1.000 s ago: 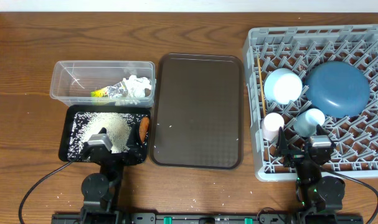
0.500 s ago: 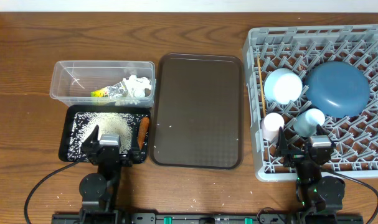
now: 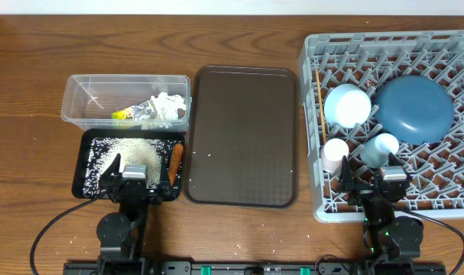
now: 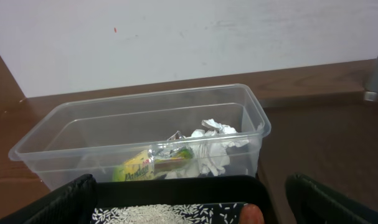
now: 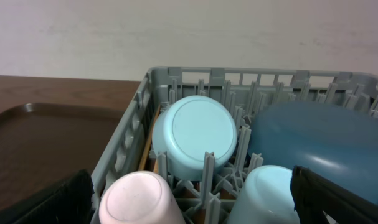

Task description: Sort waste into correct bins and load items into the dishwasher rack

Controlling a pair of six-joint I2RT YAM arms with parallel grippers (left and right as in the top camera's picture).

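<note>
Here, the dishwasher rack [image 3: 400, 42], the largest container, is stretching ahead of the right gripper [image 5: 192, 180], whose fingers are standing spread wide and gripping nothing. Inside the rack, the big blue plate [image 3: 413, 107] is lying face down, far ahead and to the right of that gripper. The pale blue bowl [image 3: 347, 105] is sitting upturned ahead and to the left, just beside the plate. The light blue cup [image 3: 381, 147] and the white-pink cup [image 3: 335, 153] are standing bottoms up just in front of the fingers, the pink one to the left. The wooden chopsticks [image 3: 320, 99] are lying along the rack's left wall, beyond the pink cup.

The brown serving tray [image 3: 243, 137] is lying between the two grippers, carrying only a few stray grains.

The left gripper [image 4: 190, 186] is hovering over the near edge of the black tray [image 3: 132, 133], its fingers likewise spread and holding nothing. This tray is holding a heap of white rice [image 3: 136, 156] ahead of the gripper and the orange carrot [image 3: 176, 162] to its right, against the tray's right wall.

The clear tub [image 3: 86, 84] is standing just beyond the black tray. In its right half the crumpled white paper [image 3: 167, 107] is resting beside the yellow-green wrapper [image 3: 124, 114].
</note>
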